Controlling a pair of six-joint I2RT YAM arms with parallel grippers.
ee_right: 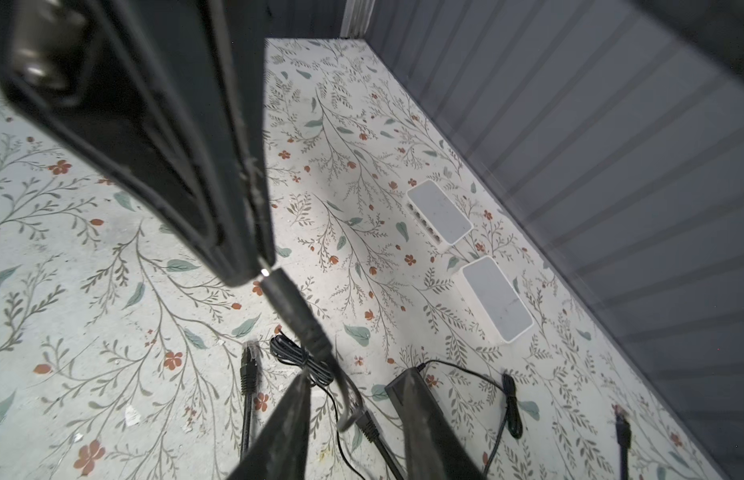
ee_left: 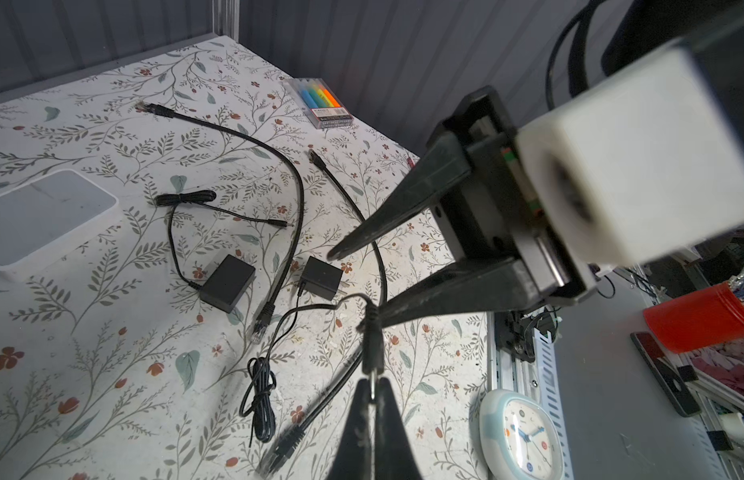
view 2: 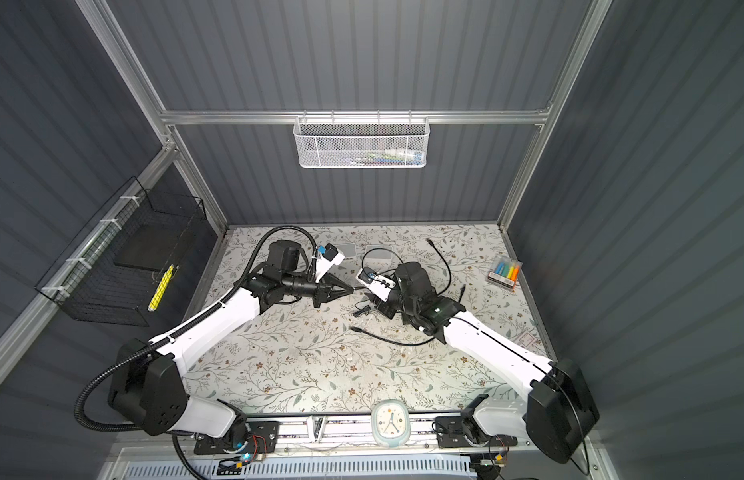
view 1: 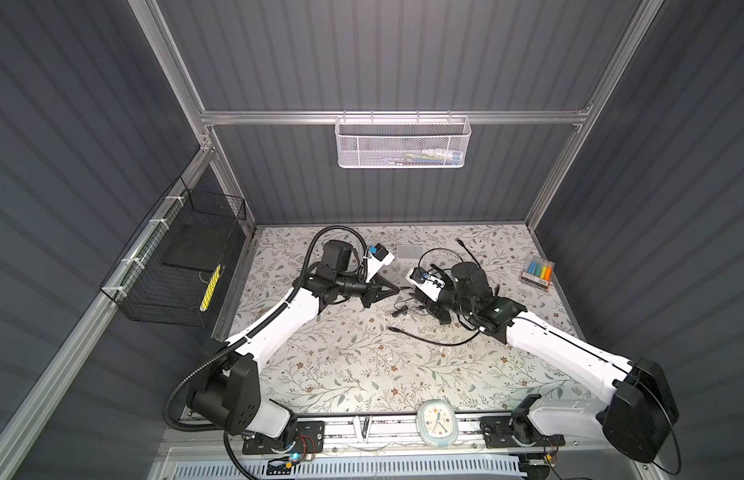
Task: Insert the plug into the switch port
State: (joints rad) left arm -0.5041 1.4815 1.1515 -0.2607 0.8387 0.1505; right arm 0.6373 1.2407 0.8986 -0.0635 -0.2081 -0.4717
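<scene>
Pressed together, the left gripper pinches the metal tip of the plug. It holds the plug above the table, well beyond the clock and a little to its left. The right gripper stands spread at the plug's cable end, with one finger against the sleeve (the other finger stands clear).

Two white switches lie side by side farther beyond the clock, near the back wall and apart from the plug. Floral paper covers the table. Black cords, two adapters and network cables lie loose between the clock and the switches. Markers sit beyond the clock to its right.

Ribbed dark grey walls on an aluminium frame close in the cell. A white basket hangs high behind the clock, and a black basket hangs far to its left.
</scene>
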